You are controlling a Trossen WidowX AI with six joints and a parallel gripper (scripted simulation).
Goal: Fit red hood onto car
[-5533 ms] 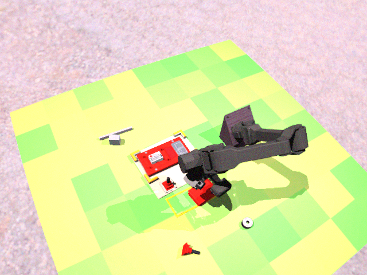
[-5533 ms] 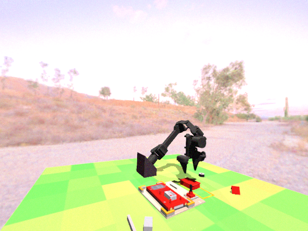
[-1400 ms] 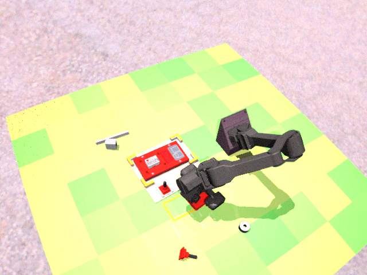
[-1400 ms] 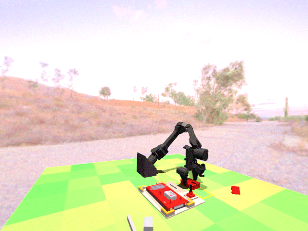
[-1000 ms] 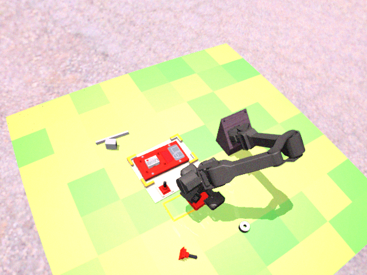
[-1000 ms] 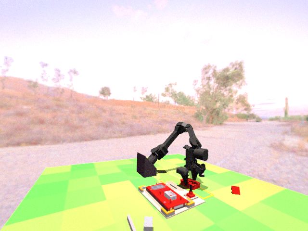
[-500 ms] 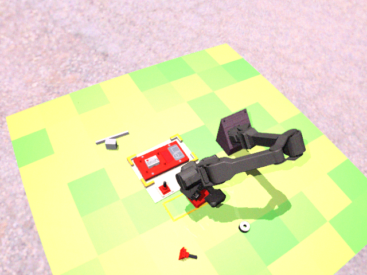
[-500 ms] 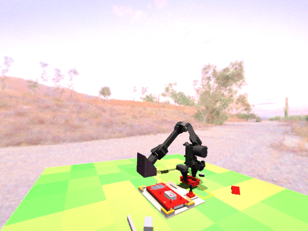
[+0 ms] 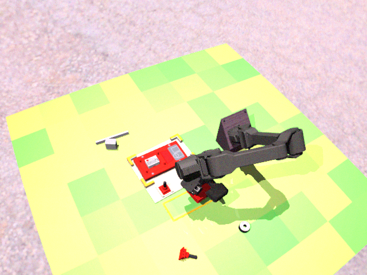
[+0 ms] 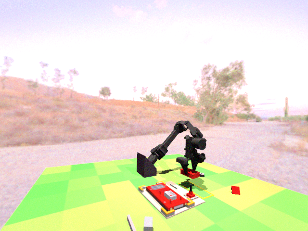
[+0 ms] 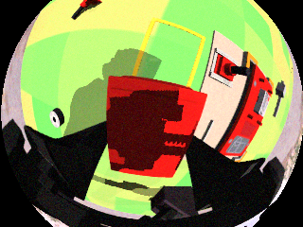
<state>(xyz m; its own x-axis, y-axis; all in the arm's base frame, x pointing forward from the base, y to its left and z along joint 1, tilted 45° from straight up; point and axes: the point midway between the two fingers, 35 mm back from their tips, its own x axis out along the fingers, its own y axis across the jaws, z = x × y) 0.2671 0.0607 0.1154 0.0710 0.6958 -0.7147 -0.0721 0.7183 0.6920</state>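
Note:
The gripper (image 9: 203, 191) (image 10: 190, 171) (image 11: 151, 137) is shut on the red hood (image 9: 198, 197) (image 10: 194, 174) (image 11: 142, 123), with one finger at each side. The hood hangs above the table, its shadow apart below it, beside the jig. The red chassis (image 9: 164, 158) (image 10: 159, 195) (image 11: 251, 125) sits in the jig (image 9: 175, 186) between yellow corner brackets. The pale engine block (image 9: 152, 161) (image 10: 170, 195) (image 11: 261, 101) is on its deck. Short red pegs stand around the engine, one of them (image 10: 180, 198) in front of it. The fingers partly hide the hood in the top view.
A red piece with an upright black handle (image 9: 164, 189) (image 10: 190, 194) (image 11: 227, 66) stands on the jig plate near the hood. Another red piece (image 9: 183, 254) (image 10: 235, 190), a wheel (image 9: 244, 225) (image 11: 57, 117), a grey block (image 9: 111, 144) (image 10: 148, 222) and a bar (image 9: 121, 134) lie farther out.

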